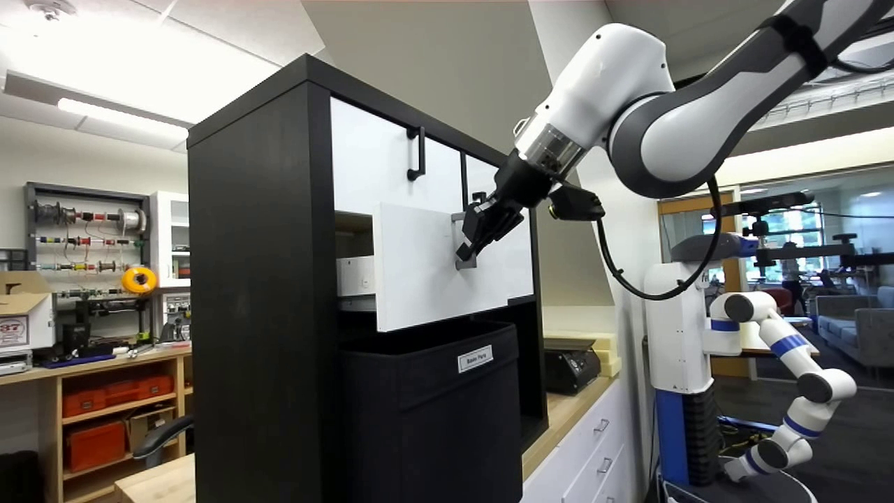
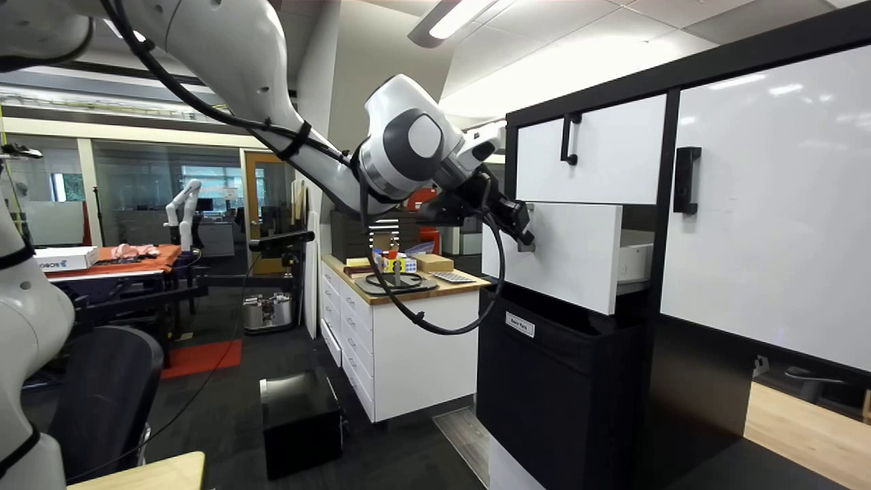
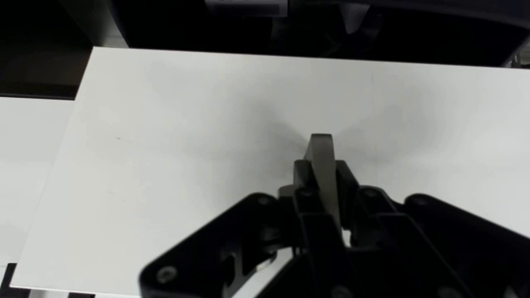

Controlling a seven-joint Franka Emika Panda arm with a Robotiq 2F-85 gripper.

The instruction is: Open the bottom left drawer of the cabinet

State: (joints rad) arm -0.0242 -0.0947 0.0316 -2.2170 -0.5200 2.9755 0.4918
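Bottom left drawer (image 1: 413, 276) partly out of black cabinet (image 1: 251, 279); hand (image 1: 472, 241) at its handle (image 1: 466, 264); black bin (image 1: 433, 426) below.

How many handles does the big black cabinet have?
3: one handle on the upper left front, another handle on the large right front, and a third handle, partly hidden by the gripper, on the bottom left drawer. More may be hidden.

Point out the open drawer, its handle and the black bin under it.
Open drawer (image 1: 420, 269): in an exterior view, on its flat white front.
Handle (image 3: 324, 171): in the wrist view, on its grey bar.
Black bin (image 2: 534, 395): in an exterior view, on its front wall.
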